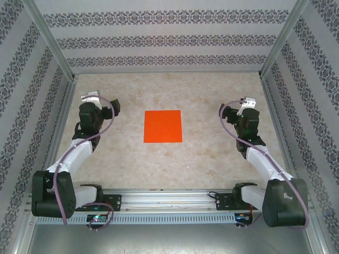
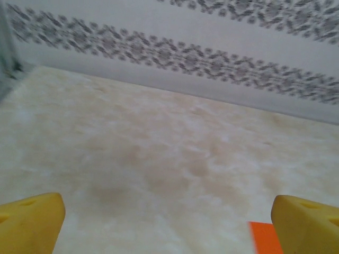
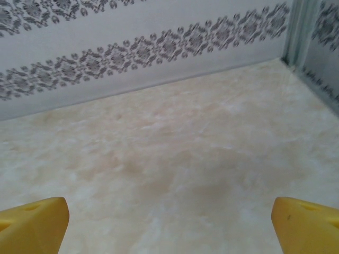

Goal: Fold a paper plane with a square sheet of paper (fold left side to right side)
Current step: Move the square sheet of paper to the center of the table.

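The square sheet of paper (image 1: pixel 162 126) is bright orange-red and lies flat and unfolded on the middle of the table. The paper plane is out of view. My left gripper (image 1: pixel 93 100) hovers to the left of the sheet, well apart from it. Its yellow fingers (image 2: pixel 29 222) stand wide open with bare table between them, and a corner of the sheet (image 2: pixel 263 238) peeks in beside the right finger. My right gripper (image 1: pixel 246 103) hovers to the right of the sheet, also apart. It is open too, its yellow fingers (image 3: pixel 32 225) spread over bare table.
The marbled beige table (image 1: pixel 122 153) is boxed in by patterned walls at the back (image 1: pixel 169 39) and on both sides, with metal posts (image 1: pixel 50 39) at the corners. The arm bases sit on a rail (image 1: pixel 169 200) at the near edge.
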